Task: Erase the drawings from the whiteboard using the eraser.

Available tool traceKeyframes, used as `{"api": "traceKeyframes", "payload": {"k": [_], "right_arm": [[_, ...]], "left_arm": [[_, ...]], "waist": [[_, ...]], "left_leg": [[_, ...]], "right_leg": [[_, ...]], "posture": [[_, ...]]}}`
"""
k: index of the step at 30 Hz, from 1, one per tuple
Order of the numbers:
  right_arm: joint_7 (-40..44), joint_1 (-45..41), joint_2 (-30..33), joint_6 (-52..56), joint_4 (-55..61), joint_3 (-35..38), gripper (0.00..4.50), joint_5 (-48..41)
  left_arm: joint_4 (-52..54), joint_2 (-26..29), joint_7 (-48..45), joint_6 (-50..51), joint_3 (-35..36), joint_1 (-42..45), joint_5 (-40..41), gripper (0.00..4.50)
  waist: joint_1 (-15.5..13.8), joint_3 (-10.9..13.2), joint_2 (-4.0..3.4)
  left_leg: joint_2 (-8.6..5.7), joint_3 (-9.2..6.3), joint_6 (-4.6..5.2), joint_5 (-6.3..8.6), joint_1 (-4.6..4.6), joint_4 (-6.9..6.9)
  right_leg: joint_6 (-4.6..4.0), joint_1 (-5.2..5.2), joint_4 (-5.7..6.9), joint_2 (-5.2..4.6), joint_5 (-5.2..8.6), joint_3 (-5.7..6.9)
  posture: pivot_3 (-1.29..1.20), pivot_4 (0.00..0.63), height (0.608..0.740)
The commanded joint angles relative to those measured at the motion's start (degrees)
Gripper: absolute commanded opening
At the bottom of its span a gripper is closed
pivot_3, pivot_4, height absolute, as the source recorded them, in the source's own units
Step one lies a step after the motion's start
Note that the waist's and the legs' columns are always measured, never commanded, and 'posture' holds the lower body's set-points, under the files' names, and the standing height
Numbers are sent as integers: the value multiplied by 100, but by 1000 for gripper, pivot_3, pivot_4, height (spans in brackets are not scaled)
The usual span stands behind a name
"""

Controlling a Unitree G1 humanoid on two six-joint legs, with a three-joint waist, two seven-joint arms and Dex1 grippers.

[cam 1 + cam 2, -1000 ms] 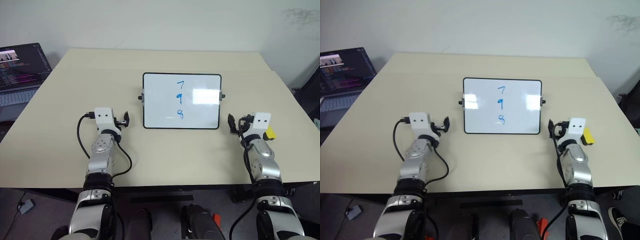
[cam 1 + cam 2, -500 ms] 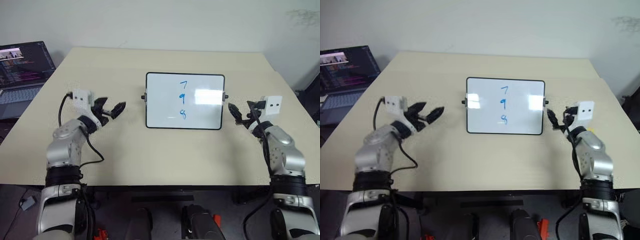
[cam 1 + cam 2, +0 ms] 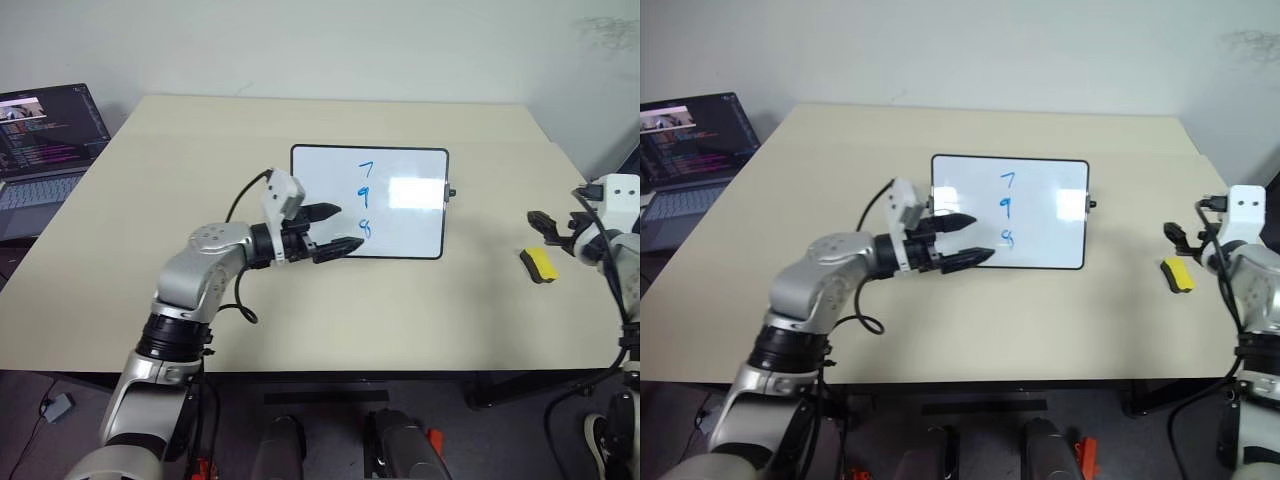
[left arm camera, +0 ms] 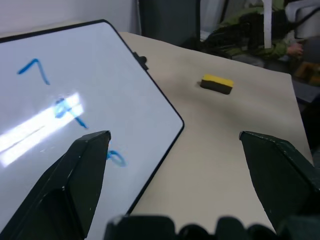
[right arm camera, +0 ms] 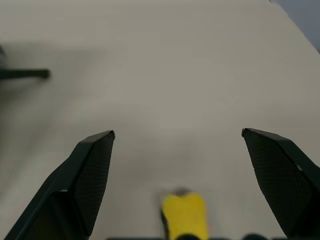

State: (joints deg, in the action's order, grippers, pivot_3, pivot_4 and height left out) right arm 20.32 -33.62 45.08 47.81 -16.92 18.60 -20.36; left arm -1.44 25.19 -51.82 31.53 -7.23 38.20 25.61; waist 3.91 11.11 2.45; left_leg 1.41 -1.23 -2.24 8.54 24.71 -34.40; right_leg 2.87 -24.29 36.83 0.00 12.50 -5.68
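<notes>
Glossy white whiteboard (image 3: pixel 400 205) with thin black frame stands upright mid-table, so its face is open to a wipe from the front. The three blue digit-like drawings (image 3: pixel 362 197) are intact in a column; nothing erased yet.

Head views: the left gripper (image 3: pixel 328 231) has its two black fingers spread wide, empty, in front of the whiteboard's lower-left corner. Its tips stop just short of the lowest drawing. Forearm reaches in from the robot's left, wrist bent toward the board, gripper roughly level. Likely placed to steady the board, but contact can't be confirmed.

The right gripper (image 3: pixel 1175 236) sits at the table's right edge, jaws wide, holding nothing. The small bright yellow sponge-like eraser (image 3: pixel 1177 275) with a darker underside lies on the beige tabletop (image 3: pixel 300 310) just below and ahead of that gripper, apart from it and well clear of the board. Arm swung outward, wrist raised, gripper tilted slightly down: reads as lining up for a pickup.

Left wrist view: fingers (image 4: pixel 75 180) wide apart; the board's corner and lowest drawing lie between them; the eraser lies far beyond, toward the right finger.

Right wrist view: fingers (image 5: pixel 85 175) wide; the eraser's yellow top is centred between them, close in, not touched. Next: descend and close.
</notes>
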Motion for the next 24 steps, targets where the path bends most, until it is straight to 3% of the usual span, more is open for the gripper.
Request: {"api": "traceKeyframes", "payload": {"k": [1,12,24], "right_arm": [[321,-226,398,581,-266,-257,4471,103],[818,-449,425,764,-868,-796,4471,335],[911,-553,233,622,-1123,-908,4471,500]], "left_arm": [[-82,-141,23,-282,-122,169,-232,4500],[-75,-307,33,-316,-59,-91,-328,4500],[20,-293,97,-298,-71,-137,-359,4500]], "waist": [[15,0,0],[100,0,0],[100,0,0]], "left_leg": [[0,1,0,0,0,-1],[0,-3,0,0,0,-3],[-1,-3,0,0,1,-12]], "right_leg": [[0,0,0,0,0,-1],[1,0,4,3,0,1],[2,2,5,3,-1,0]], "posture": [[0,150,740],[0,150,740],[0,150,740]]}}
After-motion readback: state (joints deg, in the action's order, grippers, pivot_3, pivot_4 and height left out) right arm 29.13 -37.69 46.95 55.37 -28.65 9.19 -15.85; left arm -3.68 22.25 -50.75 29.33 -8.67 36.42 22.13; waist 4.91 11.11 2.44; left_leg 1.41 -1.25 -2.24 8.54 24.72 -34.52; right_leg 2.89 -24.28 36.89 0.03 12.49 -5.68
